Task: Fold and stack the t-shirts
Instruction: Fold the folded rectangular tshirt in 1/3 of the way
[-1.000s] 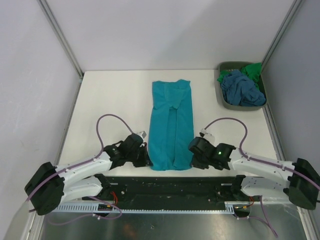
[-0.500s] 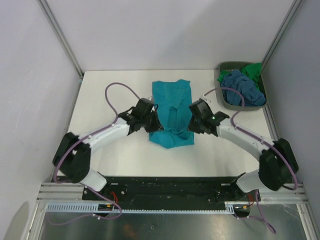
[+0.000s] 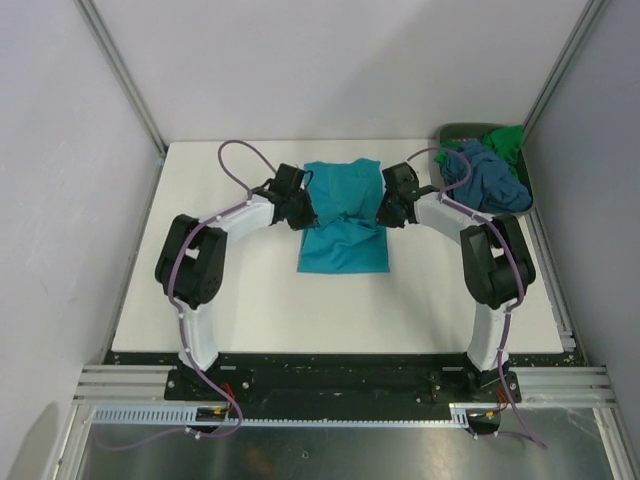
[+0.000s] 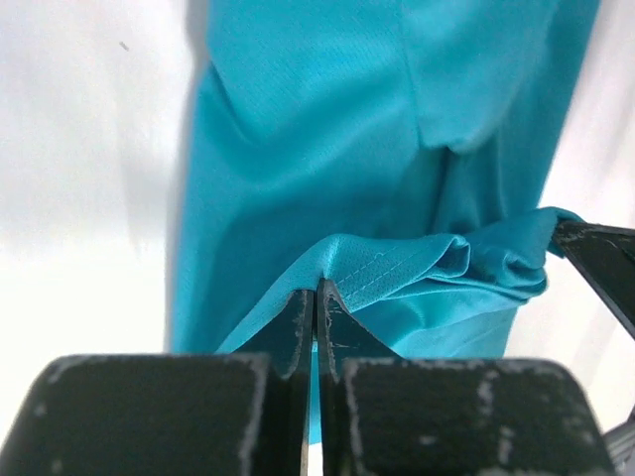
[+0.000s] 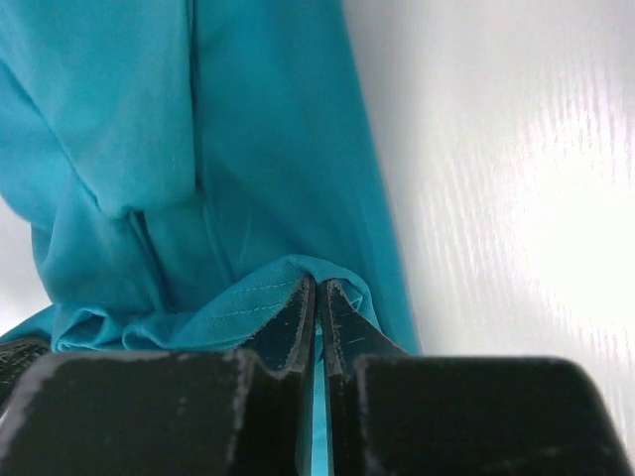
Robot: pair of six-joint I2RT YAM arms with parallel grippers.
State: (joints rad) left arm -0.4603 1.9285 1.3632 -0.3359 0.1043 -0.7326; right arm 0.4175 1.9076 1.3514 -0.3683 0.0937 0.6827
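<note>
The teal t-shirt (image 3: 343, 218) lies in the middle of the white table, its near half lifted and carried over its far half. My left gripper (image 3: 303, 213) is shut on the hem at the shirt's left edge; the pinched hem (image 4: 377, 266) shows in the left wrist view above the gripper (image 4: 317, 290). My right gripper (image 3: 385, 213) is shut on the hem at the right edge, seen in the right wrist view (image 5: 317, 288) with the teal cloth (image 5: 248, 149) beneath. A slate-blue t-shirt (image 3: 485, 178) and a bright green t-shirt (image 3: 505, 139) lie in the bin.
The grey-green plastic bin (image 3: 452, 206) stands at the table's far right corner, close to my right arm. Metal frame posts run along both sides. The table's near edge borders a black rail with the arm bases.
Both grippers have carried the teal shirt's near hem away from the table's front toward its far end, folding the shirt over itself; the arms have stretched out far.
</note>
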